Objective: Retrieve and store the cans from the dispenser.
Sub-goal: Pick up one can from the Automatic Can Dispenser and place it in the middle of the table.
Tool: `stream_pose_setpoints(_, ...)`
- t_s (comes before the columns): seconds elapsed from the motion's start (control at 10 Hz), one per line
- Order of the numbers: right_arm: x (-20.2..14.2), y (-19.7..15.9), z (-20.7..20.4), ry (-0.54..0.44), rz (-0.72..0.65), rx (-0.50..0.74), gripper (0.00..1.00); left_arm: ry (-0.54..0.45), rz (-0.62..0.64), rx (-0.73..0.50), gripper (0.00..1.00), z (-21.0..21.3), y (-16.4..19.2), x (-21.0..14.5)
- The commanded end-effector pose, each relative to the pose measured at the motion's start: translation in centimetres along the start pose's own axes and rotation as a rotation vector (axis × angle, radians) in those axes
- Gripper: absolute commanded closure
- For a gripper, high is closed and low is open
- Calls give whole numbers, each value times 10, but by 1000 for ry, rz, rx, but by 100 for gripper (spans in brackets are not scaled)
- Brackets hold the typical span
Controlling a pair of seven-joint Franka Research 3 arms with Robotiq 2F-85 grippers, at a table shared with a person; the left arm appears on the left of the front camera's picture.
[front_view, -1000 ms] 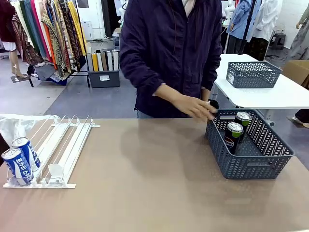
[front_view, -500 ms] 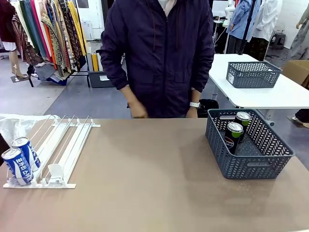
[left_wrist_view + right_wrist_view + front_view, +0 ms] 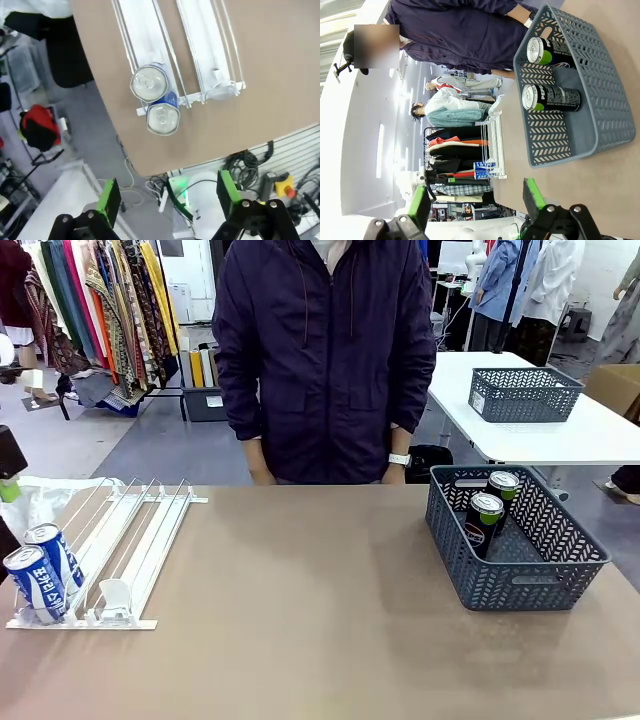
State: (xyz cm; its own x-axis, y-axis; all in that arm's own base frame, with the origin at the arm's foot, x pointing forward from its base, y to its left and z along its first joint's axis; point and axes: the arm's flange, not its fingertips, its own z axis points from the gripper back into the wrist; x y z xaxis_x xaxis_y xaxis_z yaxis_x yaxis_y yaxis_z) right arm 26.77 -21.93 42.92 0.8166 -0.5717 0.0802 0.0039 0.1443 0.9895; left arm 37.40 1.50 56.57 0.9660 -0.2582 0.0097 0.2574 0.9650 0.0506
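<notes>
Two blue and white cans (image 3: 55, 552) (image 3: 30, 585) stand at the near end of the white wire dispenser (image 3: 140, 540) at the table's left. My left gripper (image 3: 168, 197) hangs open high above them, their silver tops (image 3: 149, 83) (image 3: 162, 119) below and ahead of its green pads. One of its fingers (image 3: 8, 468) pokes in at the front view's left edge. Two black cans (image 3: 485, 520) (image 3: 503, 488) stand in the grey mesh basket (image 3: 560, 575) at the right. My right gripper (image 3: 476, 197) is open and holds nothing, well back from the basket (image 3: 600, 85).
A person in a dark jacket (image 3: 325, 350) stands at the table's far edge, hands down by the edge. A white plastic bag (image 3: 35, 495) lies behind the dispenser. The brown tabletop (image 3: 310, 620) between dispenser and basket is bare. A second grey basket (image 3: 525, 393) sits on another table behind.
The person pulled a hand back from the basket and straightened up. A finger of my left gripper has come into the front view at the left edge. The cans have not moved.
</notes>
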Motion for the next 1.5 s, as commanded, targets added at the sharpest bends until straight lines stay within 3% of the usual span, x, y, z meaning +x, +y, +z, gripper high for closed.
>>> stream_pose_setpoints(0.0, 0, 3, 0, 1, -3, 8, 0, -20, 50, -79, 0, 8, 1, -10)
stream_pose_setpoints(0.3, 0, 3, 0, 1, -3, 8, 0, -11, 19, -42, 0, 3, 2, -5)
stream_pose_setpoints(0.4, 0, 3, 0, 1, -3, 8, 0, -56, 7, -34, 0, -7, 4, -5)
stream_pose_setpoints(0.7, 0, 3, 0, 1, -3, 8, 0, -62, 130, -8, 0, -64, 15, -37)
stream_pose_setpoints(1.0, 0, 3, 0, 1, -3, 8, 0, -108, 168, -77, 0, -101, 13, -54)
stream_pose_setpoints(1.2, 0, 3, 0, 1, -3, 8, 0, -84, 166, -113, 0, -132, 10, -56)
stream_pose_setpoints(1.4, 0, 3, 0, 1, -3, 8, 0, -135, 154, -124, 0, -145, 5, -53)
